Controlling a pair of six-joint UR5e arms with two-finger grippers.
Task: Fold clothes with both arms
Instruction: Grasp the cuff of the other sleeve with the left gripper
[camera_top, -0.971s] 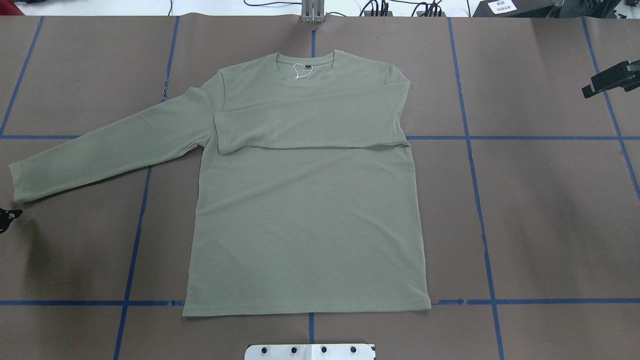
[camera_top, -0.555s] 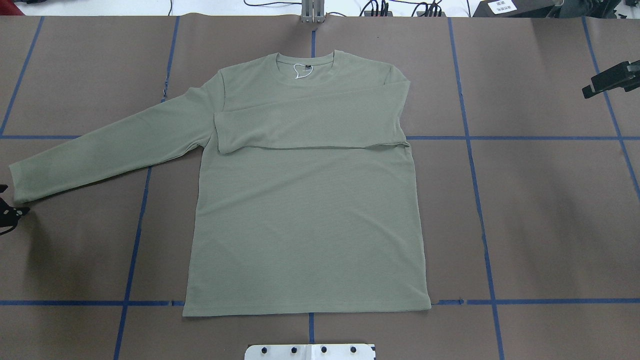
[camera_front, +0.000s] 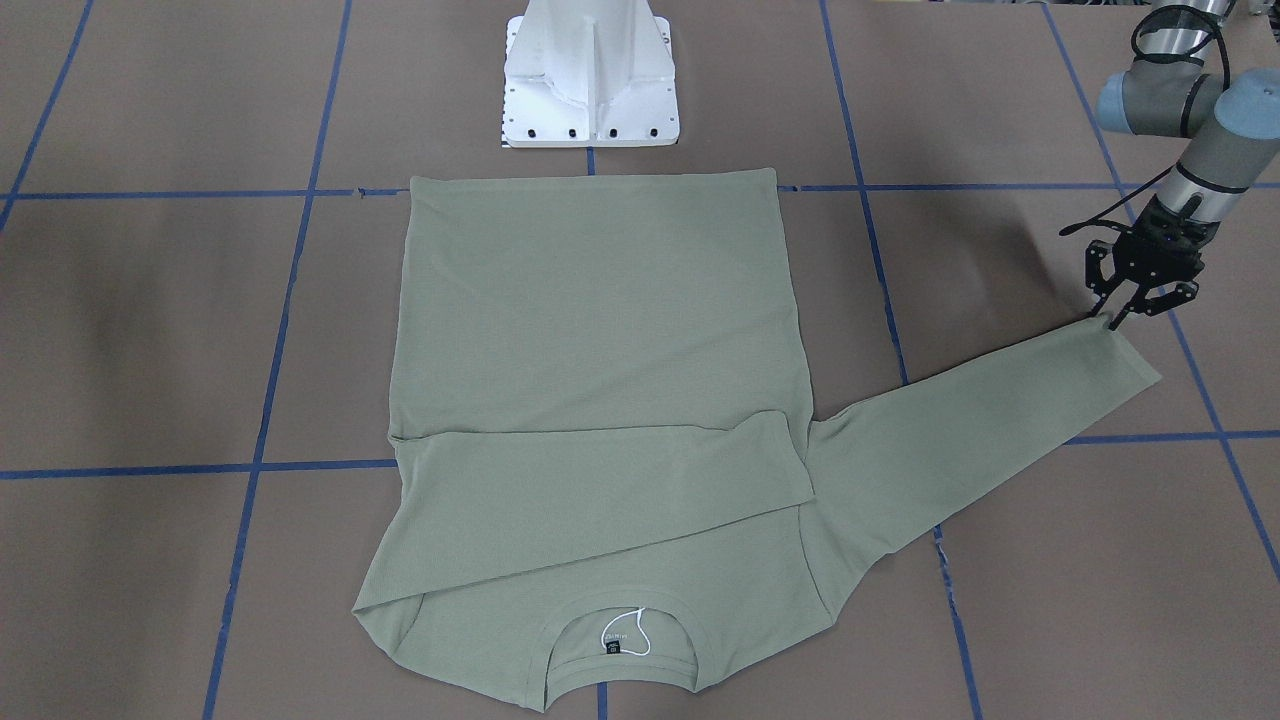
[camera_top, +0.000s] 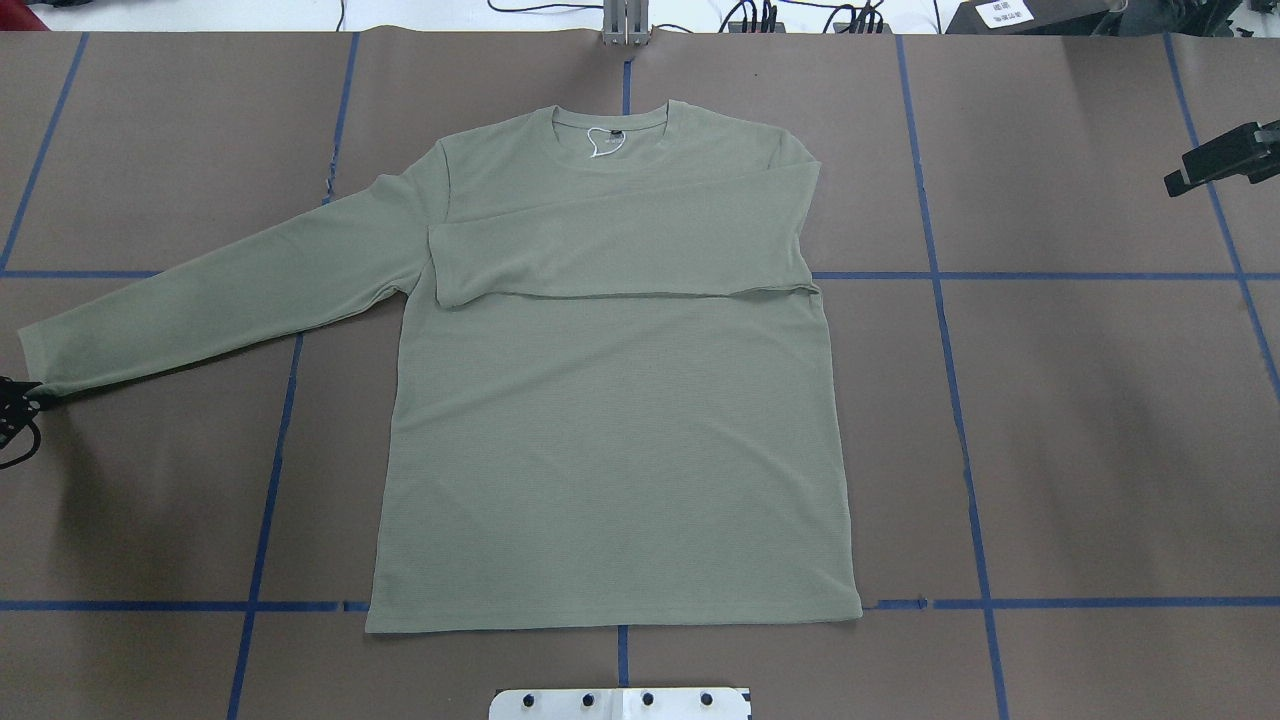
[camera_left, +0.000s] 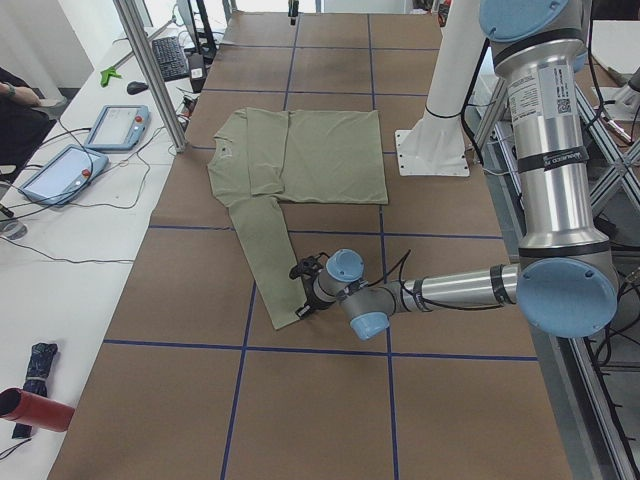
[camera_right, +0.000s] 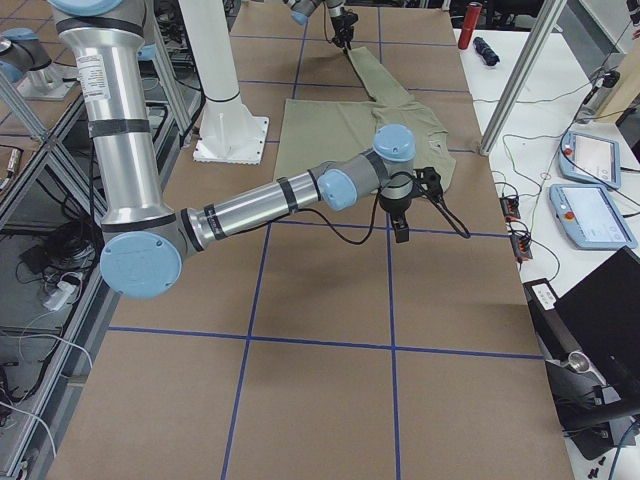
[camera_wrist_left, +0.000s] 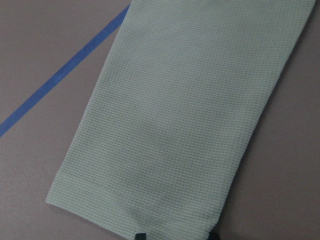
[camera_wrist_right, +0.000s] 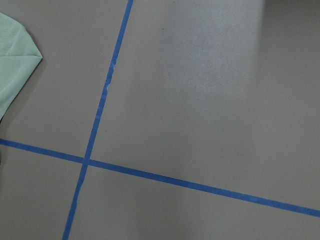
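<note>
Fingers apart, the left hand (camera_front: 1135, 312) sits at the cuff (camera_front: 1122, 360), the sleeve (camera_front: 980, 430) stretching inward from the left edge of the worktop (camera_front: 1100, 580)

1 shirt (camera_top: 610, 450); 2 arms (camera_left: 545, 170) (camera_right: 250, 205); 2 grippers (camera_front: 1130, 312) (camera_top: 1215, 165); 1 pedestal (camera_front: 590, 70).

Blue tape grid (camera_front: 1150, 437) runs just beside the left gripper (camera_front: 1137, 312) on the brown table cover (camera_front: 1000, 620). White pedestal plate (camera_front: 590, 90) sits well off to its side. Ahead of it, a white bench (camera_left: 90, 235) (cables everywhere): two tablets (camera_left: 118, 127), keyboard (camera_left: 172, 58), red cylinder (camera_left: 35, 410).
</note>
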